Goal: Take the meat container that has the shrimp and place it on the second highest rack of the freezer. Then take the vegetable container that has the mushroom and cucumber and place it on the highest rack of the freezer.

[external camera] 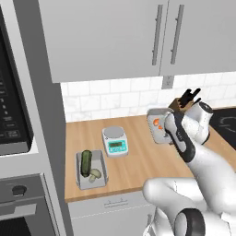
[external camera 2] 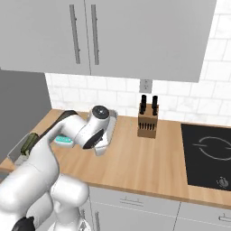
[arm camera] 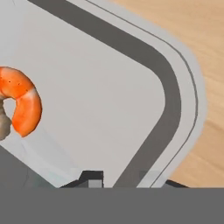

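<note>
The meat container (external camera: 159, 133) is a shallow grey tray at the back right of the wooden counter, with the orange shrimp (external camera: 156, 122) in it. In the hand view the shrimp (arm camera: 22, 105) lies at the left, and the tray's rim (arm camera: 175, 100) runs down between my fingertips. My gripper (arm camera: 120, 179) is shut on that near wall, one tip inside and one outside. The vegetable container (external camera: 79, 171) sits at the counter's front left, holding the dark green cucumber (external camera: 86, 162) and the beige mushroom (external camera: 95, 174). The freezer and its racks are out of view.
A small kitchen scale (external camera: 115, 141) stands between the two trays. A knife block (external camera 2: 148, 118) stands against the tiled wall, with a black cooktop (external camera 2: 210, 153) to its right. Wall cabinets (external camera: 110, 37) hang above, and an oven stack (external camera: 18, 138) borders the counter's left end.
</note>
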Available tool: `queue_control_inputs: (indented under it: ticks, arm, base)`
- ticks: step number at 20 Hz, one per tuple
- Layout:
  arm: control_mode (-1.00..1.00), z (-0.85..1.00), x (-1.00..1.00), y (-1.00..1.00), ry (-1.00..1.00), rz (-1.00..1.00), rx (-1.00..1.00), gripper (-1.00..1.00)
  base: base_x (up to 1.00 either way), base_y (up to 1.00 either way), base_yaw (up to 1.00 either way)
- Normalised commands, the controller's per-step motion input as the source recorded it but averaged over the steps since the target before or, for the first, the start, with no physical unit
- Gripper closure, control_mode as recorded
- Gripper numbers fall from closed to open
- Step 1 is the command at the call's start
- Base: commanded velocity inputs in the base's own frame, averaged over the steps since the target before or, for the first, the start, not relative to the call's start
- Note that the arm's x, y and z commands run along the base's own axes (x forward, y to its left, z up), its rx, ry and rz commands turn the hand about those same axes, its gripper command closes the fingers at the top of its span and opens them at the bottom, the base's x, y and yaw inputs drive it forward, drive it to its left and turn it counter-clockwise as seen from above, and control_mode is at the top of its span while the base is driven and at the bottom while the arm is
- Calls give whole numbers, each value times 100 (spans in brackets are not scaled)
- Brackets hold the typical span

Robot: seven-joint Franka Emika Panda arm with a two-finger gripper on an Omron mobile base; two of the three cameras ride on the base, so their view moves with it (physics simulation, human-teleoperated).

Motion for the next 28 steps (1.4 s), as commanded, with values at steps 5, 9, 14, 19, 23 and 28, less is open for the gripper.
queue_control_inputs:
  ticks: [5,9,14,19,23,28]
  arm:
    - [-100,41,-47,54,0,0,0,100]
    - [-100,5,-43,23,0,8,0,100]
    - [-100,0,-47,1,0,13,0,100]
    - [100,-2,-19,0,0,1,0,100]
    - [100,0,0,0,0,0,0,100]
    - [100,0,0,0,0,0,0,100]
  base:
    - [0,0,0]
    - [0,0,0]
    - [0,0,0]
    - [-80,-1,0]
    - [-100,0,0]
    - [-100,45,0]
